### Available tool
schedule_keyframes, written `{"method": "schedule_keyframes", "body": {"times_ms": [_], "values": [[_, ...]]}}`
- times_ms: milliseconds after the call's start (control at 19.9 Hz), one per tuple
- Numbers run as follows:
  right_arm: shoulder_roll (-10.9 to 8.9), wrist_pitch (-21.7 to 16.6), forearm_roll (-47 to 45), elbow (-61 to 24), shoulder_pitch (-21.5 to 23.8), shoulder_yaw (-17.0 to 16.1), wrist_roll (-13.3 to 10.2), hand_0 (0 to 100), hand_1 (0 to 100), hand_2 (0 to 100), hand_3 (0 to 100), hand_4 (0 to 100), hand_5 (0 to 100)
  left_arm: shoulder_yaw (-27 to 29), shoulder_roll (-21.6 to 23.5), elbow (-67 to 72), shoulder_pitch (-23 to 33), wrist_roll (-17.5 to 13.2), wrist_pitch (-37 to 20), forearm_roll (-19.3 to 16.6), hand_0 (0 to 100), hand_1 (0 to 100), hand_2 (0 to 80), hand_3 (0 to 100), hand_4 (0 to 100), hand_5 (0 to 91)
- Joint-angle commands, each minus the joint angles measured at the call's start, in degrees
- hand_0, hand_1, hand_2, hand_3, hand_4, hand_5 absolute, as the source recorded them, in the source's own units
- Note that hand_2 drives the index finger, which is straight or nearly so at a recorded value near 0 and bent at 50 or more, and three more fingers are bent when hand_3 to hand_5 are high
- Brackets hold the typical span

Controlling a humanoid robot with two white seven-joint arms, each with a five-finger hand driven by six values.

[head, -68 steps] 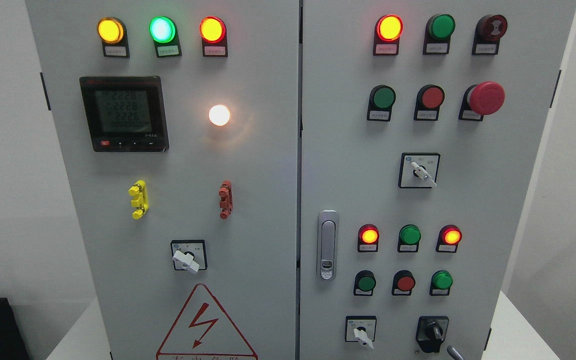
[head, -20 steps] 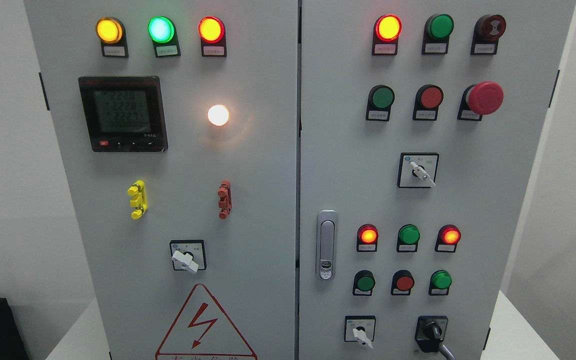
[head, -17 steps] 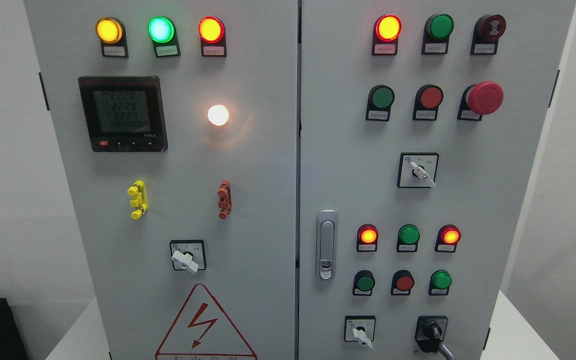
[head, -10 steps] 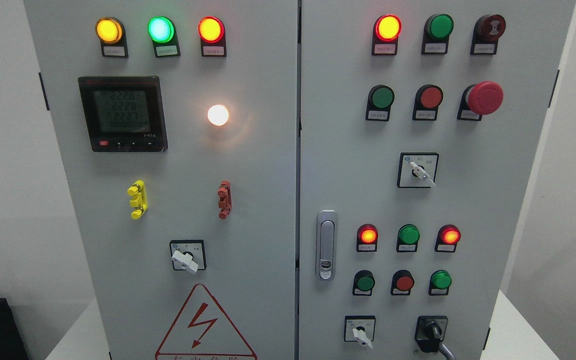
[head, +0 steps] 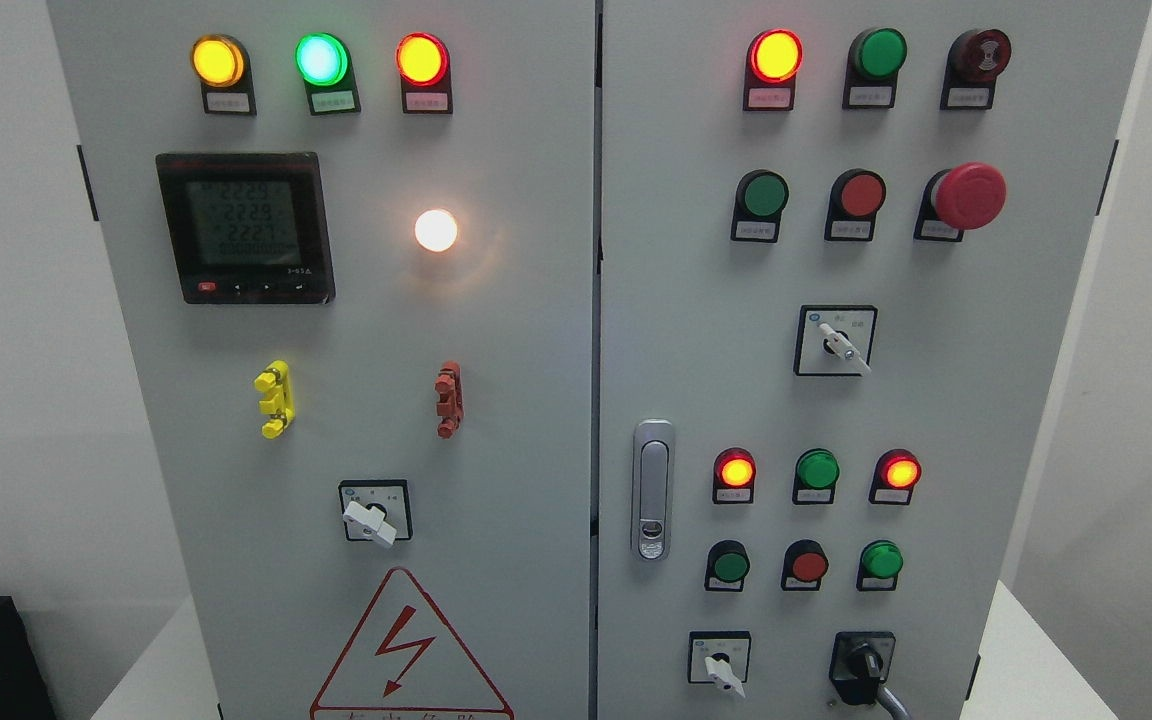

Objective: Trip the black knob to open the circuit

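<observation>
The black knob (head: 863, 663) sits on a black square base at the lower right of the grey cabinet's right door (head: 936, 420). Its handle is tilted, with the lower end pointing down and to the right. A thin grey part of my right hand (head: 892, 702) rises from the bottom edge and reaches the knob's lower right side. The rest of that hand is out of frame. My left hand does not show.
A white selector switch (head: 722, 668) is left of the knob, with three push buttons (head: 809, 565) above it. The silver door latch (head: 652, 490) is by the centre seam. A red mushroom button (head: 971, 195) juts out at the upper right.
Since 3.4 s ago the grey part of my right hand moved up and left onto the knob, and the handle went from upright to tilted. Over the last second nothing moved.
</observation>
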Motion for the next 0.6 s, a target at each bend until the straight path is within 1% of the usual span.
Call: {"method": "schedule_keyframes", "body": {"times_ms": [0, 551], "values": [[-0.35, 0.02, 0.12, 0.10, 0.02, 1.50, 0.06, 0, 3, 2, 100, 98, 97, 0.00, 0.00, -1.44, 0.00, 0.00, -0.05, 0.00, 12, 39, 0.0, 0, 0, 0.0], [-0.26, 0.02, 0.12, 0.19, -0.07, 2.20, 0.06, 0, 3, 2, 100, 98, 97, 0.00, 0.00, -1.52, 0.00, 0.00, -0.05, 0.00, 12, 39, 0.0, 0, 0, 0.0]]}}
